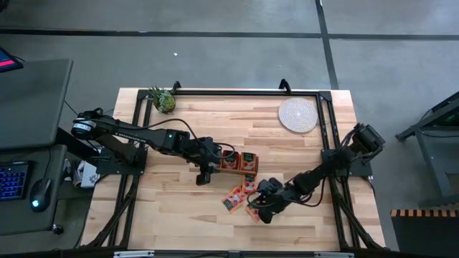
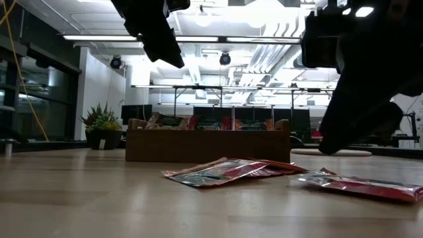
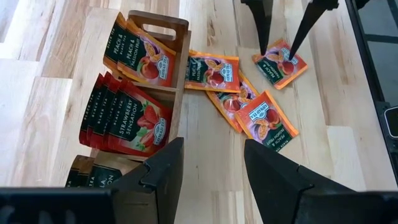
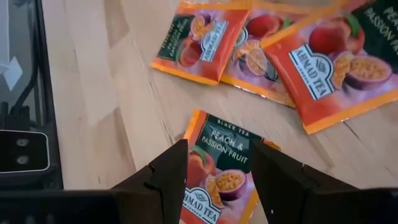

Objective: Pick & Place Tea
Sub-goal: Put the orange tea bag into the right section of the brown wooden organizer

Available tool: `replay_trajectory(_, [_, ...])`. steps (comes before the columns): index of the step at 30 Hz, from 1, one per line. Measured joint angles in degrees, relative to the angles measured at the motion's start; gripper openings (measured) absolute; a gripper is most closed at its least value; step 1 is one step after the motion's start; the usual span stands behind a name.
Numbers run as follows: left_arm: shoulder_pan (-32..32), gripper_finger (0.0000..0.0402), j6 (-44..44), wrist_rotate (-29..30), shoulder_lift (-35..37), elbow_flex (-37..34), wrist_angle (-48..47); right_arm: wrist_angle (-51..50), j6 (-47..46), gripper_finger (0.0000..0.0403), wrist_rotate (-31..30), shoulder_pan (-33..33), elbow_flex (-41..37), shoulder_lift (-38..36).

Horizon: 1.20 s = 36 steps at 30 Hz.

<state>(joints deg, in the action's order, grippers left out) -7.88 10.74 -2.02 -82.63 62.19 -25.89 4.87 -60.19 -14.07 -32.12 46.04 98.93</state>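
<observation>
Right gripper (image 1: 259, 211): low over the counter near its front-right part, jaws spread, one finger on each side of a loose tea sachet (image 4: 217, 167); whether the fingers touch it I cannot tell.
That sachet: flat on the wood, orange with a dark green panel, lying apart from the other loose ones.
Loose sachets (image 3: 249, 99): a small overlapping cluster flat on the counter, between the wooden box and the right gripper.
Left gripper (image 1: 204, 172): above the counter just beside the box, on its left-arm side; jaws spread, nothing between them.
Wooden box (image 3: 171, 68): long, brown, divided into compartments, near the middle of the counter; sachets stand upright in it, peach ones (image 3: 140, 53) in the end compartment by the handle cut-out, strawberry ones (image 3: 127, 118) in the next.
Counter (image 1: 179, 208): pale wood planks, framed by black rails along the sides and back.
On the counter's far edge: a small potted plant (image 1: 163, 99) at the back-left corner, a round woven mat (image 1: 297, 115) at the back right, both well apart from the sachets.
Open room: bare wood in front of the left gripper and along the front edge; the right gripper works close to the cluster.
Room: grey floor, a desk with keyboard (image 1: 14, 179) and mouse to the left; ceiling lights and tables show behind in the low view.
</observation>
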Motion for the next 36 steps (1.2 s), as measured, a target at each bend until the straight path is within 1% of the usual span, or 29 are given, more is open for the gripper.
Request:
replay_trajectory(3, [0.00,0.0167,0.00,0.02,0.00,0.00,0.00,-0.50,0.37,0.0166,0.09,0.18,0.00,-0.06])
replay_trajectory(6, [0.00,0.0167,0.00,0.02,0.00,0.00,0.00,-3.18,0.70,0.0171,0.02,0.25,0.00,0.37])
replay_trajectory(8, [0.00,0.0167,0.00,0.02,0.00,0.00,0.02,-5.42,1.21,0.0180,-0.34,0.30,-0.01,0.49])
replay_trajectory(12, [0.00,0.0167,0.00,0.04,0.00,0.00,0.01,-6.41,2.20,0.0206,-0.61,0.93,0.00,0.49])
replay_trajectory(16, [0.00,0.0167,0.01,0.07,0.00,0.00,0.00,-6.30,2.40,0.0230,-0.58,1.48,0.00,0.86])
replay_trajectory(19, [0.00,0.0167,0.02,0.10,0.00,0.00,0.00,-4.85,3.89,0.0239,-0.81,1.49,0.03,1.64])
replay_trajectory(29, [0.00,0.0167,0.02,0.50,0.00,0.00,-0.17,1.49,4.06,0.0239,-0.87,1.49,0.28,6.40])
replay_trajectory(36, [0.00,0.0167,0.02,0.82,0.00,0.00,-1.01,0.84,3.90,0.0219,-1.02,0.33,0.24,6.63])
